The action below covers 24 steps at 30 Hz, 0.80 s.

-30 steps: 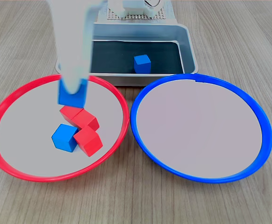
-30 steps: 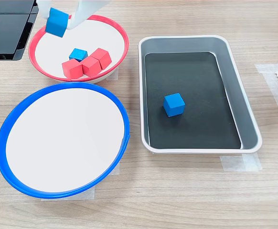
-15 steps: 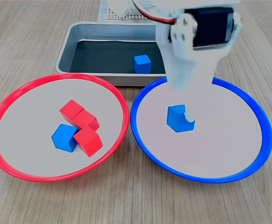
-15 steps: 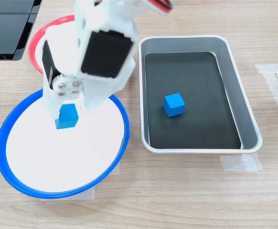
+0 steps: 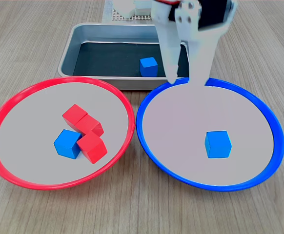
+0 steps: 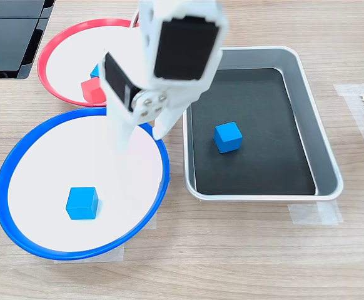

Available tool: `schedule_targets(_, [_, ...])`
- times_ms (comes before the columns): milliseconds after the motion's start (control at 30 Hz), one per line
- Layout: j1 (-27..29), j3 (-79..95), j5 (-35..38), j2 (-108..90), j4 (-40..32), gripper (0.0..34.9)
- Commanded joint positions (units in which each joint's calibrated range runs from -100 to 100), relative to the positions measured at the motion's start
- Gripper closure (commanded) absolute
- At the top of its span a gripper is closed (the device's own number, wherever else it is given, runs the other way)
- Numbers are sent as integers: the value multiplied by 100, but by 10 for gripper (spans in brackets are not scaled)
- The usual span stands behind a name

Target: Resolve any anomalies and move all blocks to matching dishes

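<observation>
Bright, even light in both exterior views, soft faint shadows under the blocks, white arm (image 5: pixel 191 39) a little blurry and washed out, wooden surface (image 6: pixel 232 250) sharp and clear, small pale shine on the metal tray (image 6: pixel 307 81) walls, no dark corners

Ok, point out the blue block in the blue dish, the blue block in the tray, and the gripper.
blue block in the blue dish (image 5: pixel 217 144), first exterior view, front face.
blue block in the tray (image 6: pixel 227 137), second exterior view, top face.
gripper (image 5: pixel 185 79), first exterior view, between the fingertips.
</observation>
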Motion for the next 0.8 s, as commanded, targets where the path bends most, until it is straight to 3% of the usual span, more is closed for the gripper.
schedule_targets(0, [273, 212, 405, -891, 923, 202])
schedule_targets(200, [838, 1259, 1026, -1564, 1591, 198])
schedule_targets(467, [1036, 2988, 977, -1658, -76, 197])
schedule_targets(767, [866, 3635, 850, -1556, -571, 198])
